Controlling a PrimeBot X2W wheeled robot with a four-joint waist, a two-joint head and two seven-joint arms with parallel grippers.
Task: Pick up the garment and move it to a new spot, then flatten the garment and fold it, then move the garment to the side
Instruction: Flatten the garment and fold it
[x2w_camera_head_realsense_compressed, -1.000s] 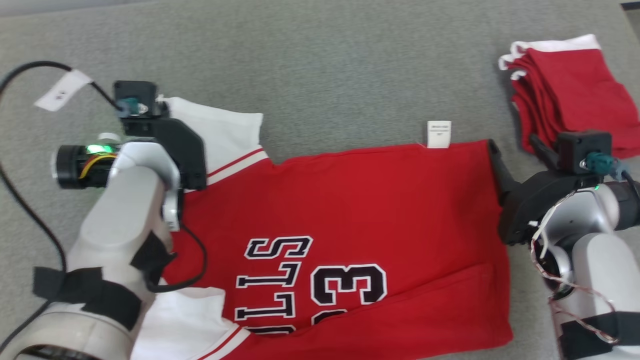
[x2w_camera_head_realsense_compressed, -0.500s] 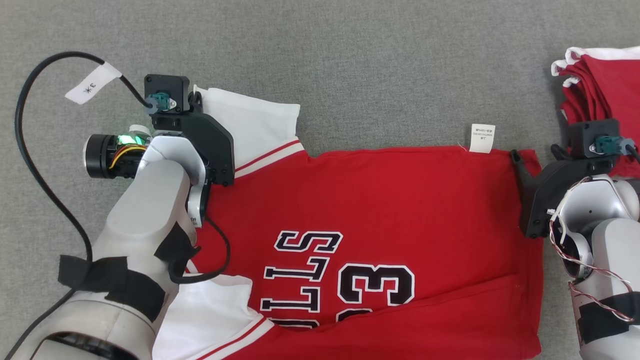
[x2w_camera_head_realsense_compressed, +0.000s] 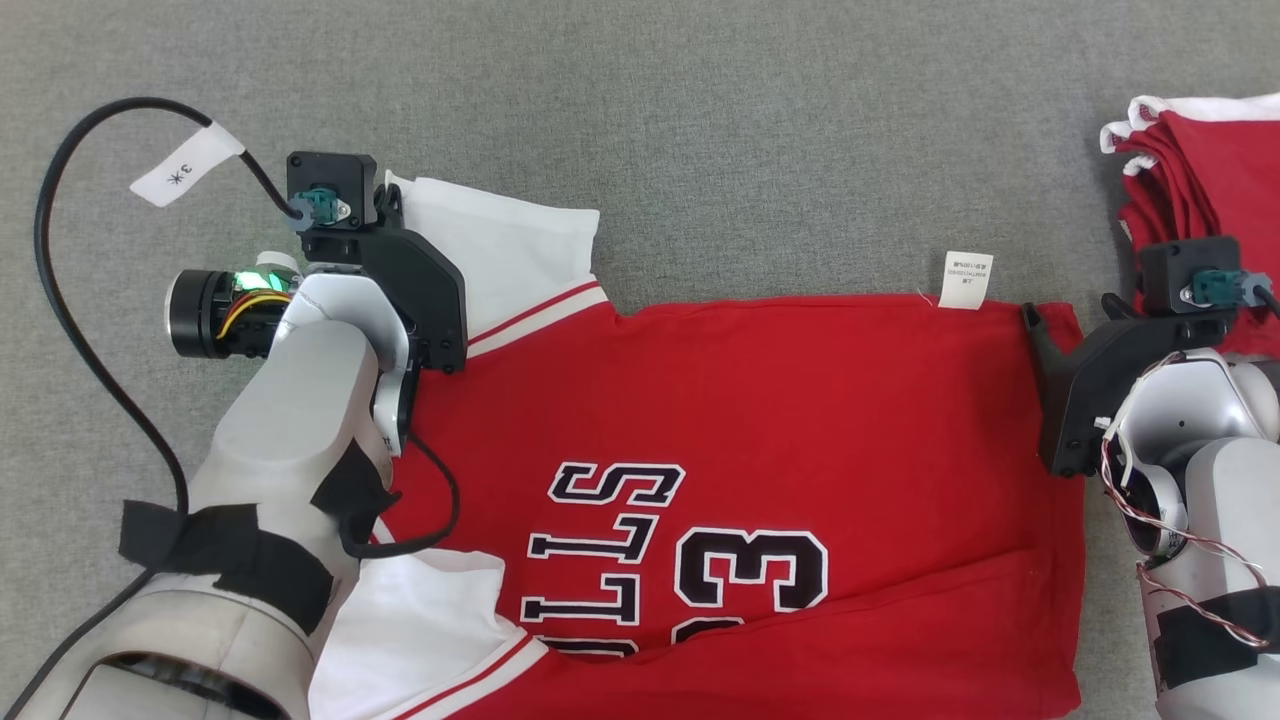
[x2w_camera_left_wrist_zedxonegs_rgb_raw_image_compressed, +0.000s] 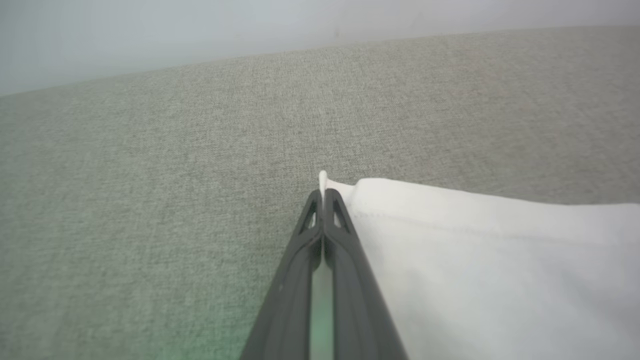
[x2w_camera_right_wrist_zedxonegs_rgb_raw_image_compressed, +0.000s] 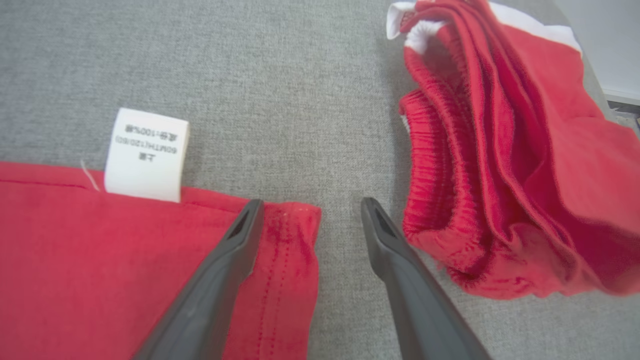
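Nothing moved: left tool (x2w_camera_left_wrist_zedxonegs_rgb_raw_image_compressed: 323, 197) pinches garment (x2w_camera_left_wrist_zedxonegs_rgb_raw_image_compressed: 475, 250), right tool (x2w_camera_right_wrist_zedxonegs_rgb_raw_image_compressed: 311, 201) spread.

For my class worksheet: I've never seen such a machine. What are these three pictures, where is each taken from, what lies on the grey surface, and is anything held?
This is a two-armed robot handling clothes. The wide picture comes from a camera on its head, looking down; the pale arms are its own. The other two come from wrist cameras, each looking along that gripper's two dark fingers. On the grey surface lies a red jersey, spread out, a white label at its far edge. To the robot's right sits a pile of red garments. The left gripper is shut, pinching the corner of the jersey's white sleeve. The right gripper is open at the jersey's hem corner, one finger over red cloth, the other over bare surface, holding nothing.
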